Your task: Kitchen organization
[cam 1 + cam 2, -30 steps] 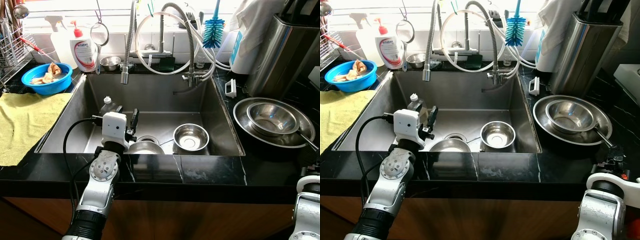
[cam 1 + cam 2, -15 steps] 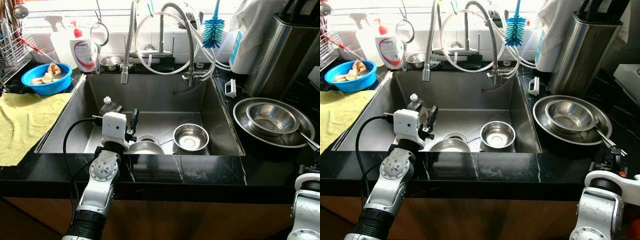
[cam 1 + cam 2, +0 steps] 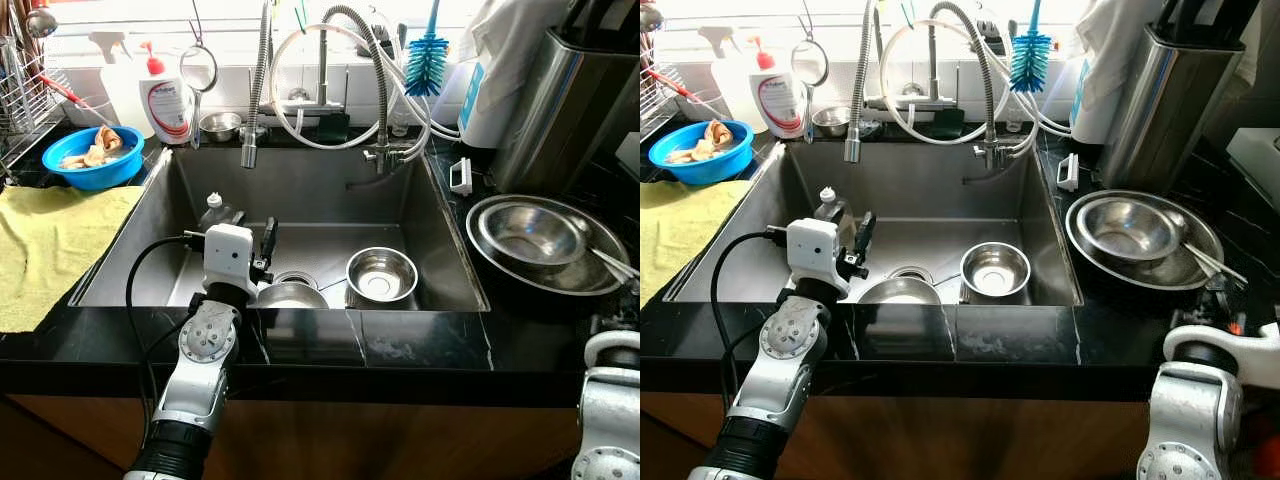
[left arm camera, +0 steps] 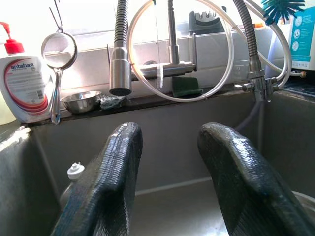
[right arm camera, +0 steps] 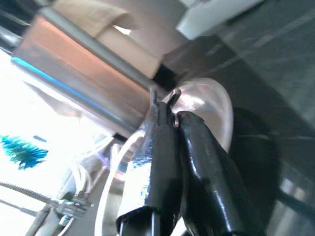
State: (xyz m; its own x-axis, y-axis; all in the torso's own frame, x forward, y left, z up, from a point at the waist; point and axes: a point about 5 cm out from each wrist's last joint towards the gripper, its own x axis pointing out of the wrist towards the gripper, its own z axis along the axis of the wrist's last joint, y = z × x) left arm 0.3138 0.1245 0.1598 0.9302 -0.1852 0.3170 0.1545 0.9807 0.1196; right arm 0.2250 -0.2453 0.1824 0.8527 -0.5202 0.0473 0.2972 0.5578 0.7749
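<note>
We are holding our left gripper [image 4: 170, 172] wide apart over the stainless steel sink [image 3: 420, 230], while our right gripper [image 5: 170, 115] is pinching a thin metal utensil [image 3: 1205, 262] beside the shallow steel bowl [image 3: 1125, 228] in the round steel tray [image 3: 1200, 235]

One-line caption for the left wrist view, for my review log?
Left gripper, jaws open, hovers inside the stainless steel sink, facing the coiled spring faucet and white soap pump bottle.

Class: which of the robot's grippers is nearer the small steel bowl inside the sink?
Left. The left gripper hangs over the sink beside the small steel bowl; the right gripper is over the counter bowls.
</note>
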